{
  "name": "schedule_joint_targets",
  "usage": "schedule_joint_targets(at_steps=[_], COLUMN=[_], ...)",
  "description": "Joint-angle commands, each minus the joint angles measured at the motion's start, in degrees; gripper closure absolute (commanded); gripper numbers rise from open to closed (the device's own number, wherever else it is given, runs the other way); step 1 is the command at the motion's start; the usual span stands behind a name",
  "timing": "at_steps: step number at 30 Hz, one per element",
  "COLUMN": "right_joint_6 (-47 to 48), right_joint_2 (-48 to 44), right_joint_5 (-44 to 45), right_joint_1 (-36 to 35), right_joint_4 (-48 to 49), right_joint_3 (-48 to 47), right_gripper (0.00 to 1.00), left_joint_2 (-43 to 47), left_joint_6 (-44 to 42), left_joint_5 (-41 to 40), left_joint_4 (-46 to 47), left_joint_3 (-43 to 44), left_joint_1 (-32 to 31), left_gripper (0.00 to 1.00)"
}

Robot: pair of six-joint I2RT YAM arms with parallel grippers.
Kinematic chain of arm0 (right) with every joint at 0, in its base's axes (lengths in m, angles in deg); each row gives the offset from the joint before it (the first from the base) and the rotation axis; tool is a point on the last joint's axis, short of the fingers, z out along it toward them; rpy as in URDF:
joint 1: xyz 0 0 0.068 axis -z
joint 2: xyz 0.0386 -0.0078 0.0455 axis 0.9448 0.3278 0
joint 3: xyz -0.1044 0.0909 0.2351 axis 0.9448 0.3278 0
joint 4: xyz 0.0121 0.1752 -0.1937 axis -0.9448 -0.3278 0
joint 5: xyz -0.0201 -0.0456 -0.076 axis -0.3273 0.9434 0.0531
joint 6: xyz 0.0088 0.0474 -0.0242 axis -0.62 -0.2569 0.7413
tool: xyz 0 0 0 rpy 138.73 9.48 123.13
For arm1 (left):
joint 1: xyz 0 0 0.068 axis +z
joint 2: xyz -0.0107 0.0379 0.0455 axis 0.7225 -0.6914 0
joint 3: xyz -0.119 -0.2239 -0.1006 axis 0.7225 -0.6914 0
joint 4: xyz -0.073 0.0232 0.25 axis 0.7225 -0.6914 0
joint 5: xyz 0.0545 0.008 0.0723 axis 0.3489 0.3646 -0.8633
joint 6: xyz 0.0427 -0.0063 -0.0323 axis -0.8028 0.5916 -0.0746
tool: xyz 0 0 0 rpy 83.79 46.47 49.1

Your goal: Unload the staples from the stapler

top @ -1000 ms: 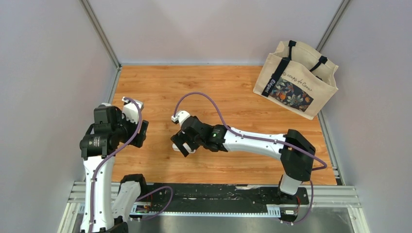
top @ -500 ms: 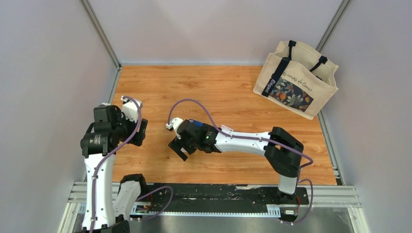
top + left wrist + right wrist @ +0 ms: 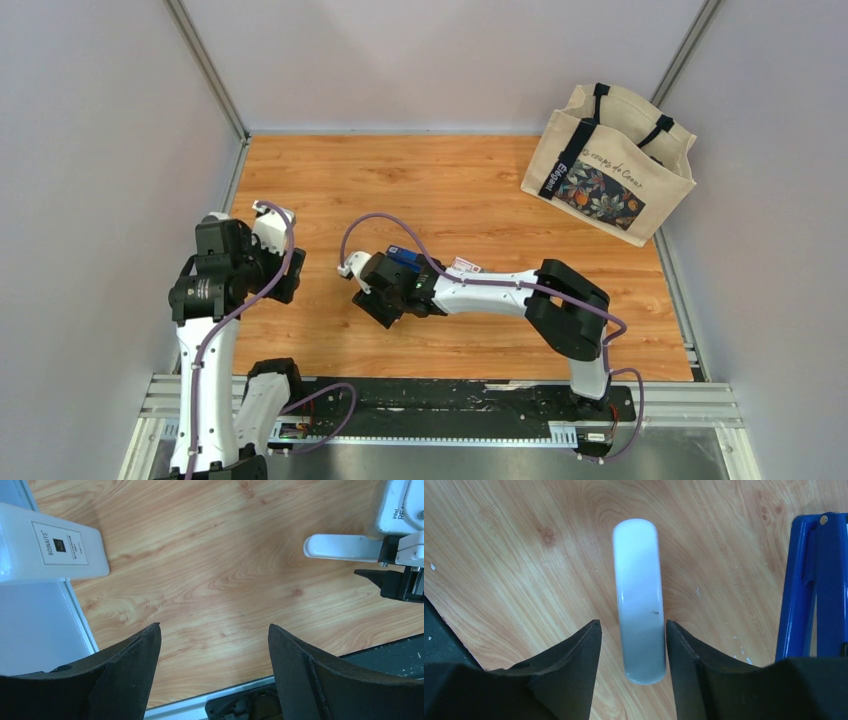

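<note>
We see the stapler lying on the desk just beside our right gripper. Its long axis runs parallel to the white stick, riveted end pointing the way the fingers point. The right gripper's jaws straddle the stick, not yet clamped. The left gripper hangs wide apart.

Stapler: narrow blue body, rivet at its far end. It lies on the wooden table, long axis pointing away from the right wrist camera. Its right side is out of frame.
</note>
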Motion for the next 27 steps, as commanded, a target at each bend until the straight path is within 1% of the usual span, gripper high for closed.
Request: schedule_joint_targets(at_steps=[1, 4, 6, 7, 10, 13, 15, 16, 17, 18, 19, 21, 22, 26, 27], right_joint_6=[1.05, 0.70, 0.44, 0.18, -1.66, -4.13, -8.25, -10.96, -14.99, -17.47, -19.06, -23.18, -24.08, -31.01, -32.59], right_joint_2=[0.24, 1.03, 1.47, 1.82, 1.39, -0.80, -2.56, -4.57, -5.72, -6.87, -9.14, -11.09, -12.66, -16.45, -17.59], right_joint_5=[-1.61, -1.96, -2.32, -2.49, -2.58, -2.67, -0.23, 3.71, 4.35, 5.06, 5.50, 6.38, 7.60, 8.58, 8.67], right_joint_1=[-0.08, 0.10, 0.45, 0.45, 1.06, 1.68, 1.77, 1.86, 1.86, 1.86, 1.86, 1.86, 1.86, 1.86, 1.86], right_joint_4=[2.35, 2.44, 2.18, 2.18, 3.14, 4.98, 7.70, 8.67, 10.07, 13.83, 16.21, 21.48, 22.38, 28.53, 31.76], right_joint_3=[-1.31, -2.27, -2.89, -2.98, -2.80, -2.63, -2.02, -0.97, 0.43, 1.84, 5.51, 8.08, 9.31, 15.80, 16.87], right_gripper=[0.55, 0.64, 0.66, 0.72, 0.81, 0.87, 0.88, 0.92, 0.94, 0.94, 0.95, 0.96, 0.96, 0.97, 0.97], left_joint_2=[0.81, 1.68, 2.13, 2.13, 1.51, 0.81, 0.28, 0.11, -0.50, -1.03, -1.65, -3.67, -4.20, -5.87, -5.87], left_joint_6=[-2.52, -3.22, -3.84, -4.01, -4.54, -5.07, -5.15, -4.98, -4.63, -4.54, -4.11, -3.84, -4.01, -4.02, -3.84], left_joint_5=[0.46, 0.72, 1.25, 1.69, 3.53, 5.99, 7.40, 7.93, 7.93, 8.54, 10.20, 11.62, 12.15, 10.48, 10.92], left_joint_4=[1.83, 2.36, 2.62, 2.53, 2.27, 2.62, 3.75, 4.46, 5.25, 5.95, 5.96, 5.87, 6.05, 8.41, 8.60], left_joint_3=[-0.25, -1.04, -1.48, -1.74, -2.09, -2.45, -2.62, -2.97, -3.06, -2.89, -2.45, -1.92, -1.83, -3.50, -4.02], left_joint_1=[0.45, 0.45, 0.45, 0.36, 0.36, 0.19, 0.01, -0.43, -0.69, -0.78, -1.04, -1.57, -2.53, -6.40, -7.36], left_gripper=[0.13, 0.13, 0.13, 0.13, 0.13, 0.12, 0.12, 0.13, 0.13, 0.12, 0.12, 0.12, 0.12, 0.12, 0.14])
